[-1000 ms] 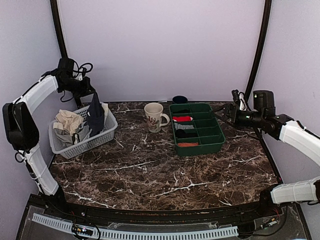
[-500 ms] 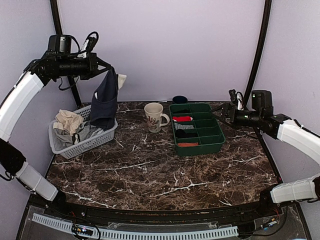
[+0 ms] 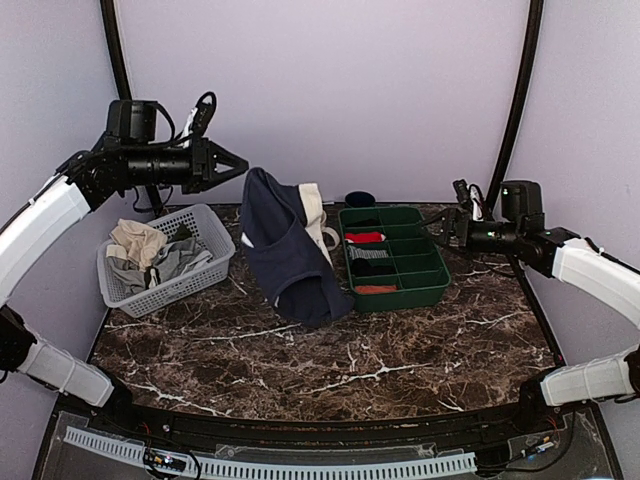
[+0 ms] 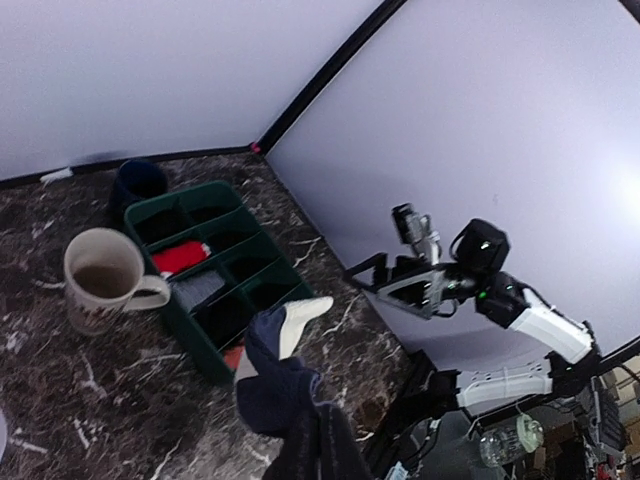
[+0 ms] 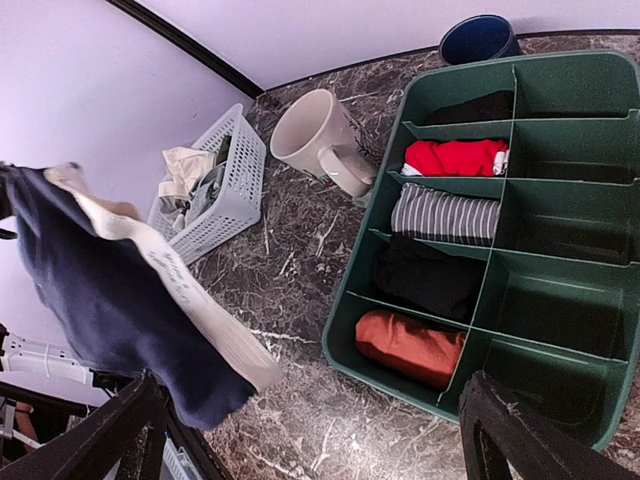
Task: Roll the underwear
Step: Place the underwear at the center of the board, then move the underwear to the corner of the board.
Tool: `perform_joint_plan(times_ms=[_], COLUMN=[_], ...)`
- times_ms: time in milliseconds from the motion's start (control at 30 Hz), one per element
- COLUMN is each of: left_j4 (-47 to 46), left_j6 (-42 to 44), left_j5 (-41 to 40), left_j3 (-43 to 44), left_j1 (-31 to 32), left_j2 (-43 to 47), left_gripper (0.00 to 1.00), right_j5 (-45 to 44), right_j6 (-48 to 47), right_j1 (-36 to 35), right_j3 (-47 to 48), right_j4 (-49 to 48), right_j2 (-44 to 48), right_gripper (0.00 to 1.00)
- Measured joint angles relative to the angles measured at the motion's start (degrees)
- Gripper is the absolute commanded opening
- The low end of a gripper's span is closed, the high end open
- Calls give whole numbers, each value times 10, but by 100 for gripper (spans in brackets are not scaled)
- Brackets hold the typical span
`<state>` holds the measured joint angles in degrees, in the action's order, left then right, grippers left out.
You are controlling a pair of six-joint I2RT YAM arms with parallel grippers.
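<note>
The underwear (image 3: 290, 255) has swung clear of the basket (image 3: 205, 268) and is now in the air over the desk (image 3: 300, 365) beside the green tray (image 3: 440, 282). The left pincer (image 3: 240, 164) is opening, letting go of one corner; the right pincer (image 3: 445, 228) gapes empty. It looks light and limp, so best gripped along the waistband.

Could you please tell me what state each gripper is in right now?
Left gripper: opening, letting go of the underwear.
Right gripper: open, holding nothing.
</note>
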<state>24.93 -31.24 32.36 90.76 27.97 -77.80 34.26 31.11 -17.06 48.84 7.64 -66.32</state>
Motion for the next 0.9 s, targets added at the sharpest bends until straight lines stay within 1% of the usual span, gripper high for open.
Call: perform_joint_plan(times_ms=[33,67,100,133,200,300,433,533,633,767,900], left_j4=[-2,3,9,19,33,60,70,69,65,64,59], left_j6=[2,5,8,10,19,40,77,111,135,159,167], left_j5=[-2,-6,-15,-31,-53,-79,-73,-66,-61,-69,-78], left_j3=[-40,-78,-114,-162,-201,-253,-272,-273,-275,-277,-277], left_j1=[-13,-27,-42,-49,-76,-83,-68,-12,60,149,203], left_j2=[14,26,36,45,49,51,52,43,11,-74,-152], left_gripper=[47,57,64,68,70,69,61,54,47,45,40], right_j5=[3,7,9,12,18,22,24,23,18,9,-6], right_j6=[-4,-7,-11,-16,-26,-37,-52,-66,-79,-84,-83], right_j1=[0,0,0,0,0,0,-8,-22,-41,-67,-89], right_j3=[0,0,0,0,0,-6,-23,-27,-27,-35,-52], right_j4=[1,3,6,11,24,37,62,83,100,110,117], right_j2=[0,0,0,0,0,3,7,7,5,4,4], right_gripper=[100,100,100,100,100,100,97,94,92,88,84])
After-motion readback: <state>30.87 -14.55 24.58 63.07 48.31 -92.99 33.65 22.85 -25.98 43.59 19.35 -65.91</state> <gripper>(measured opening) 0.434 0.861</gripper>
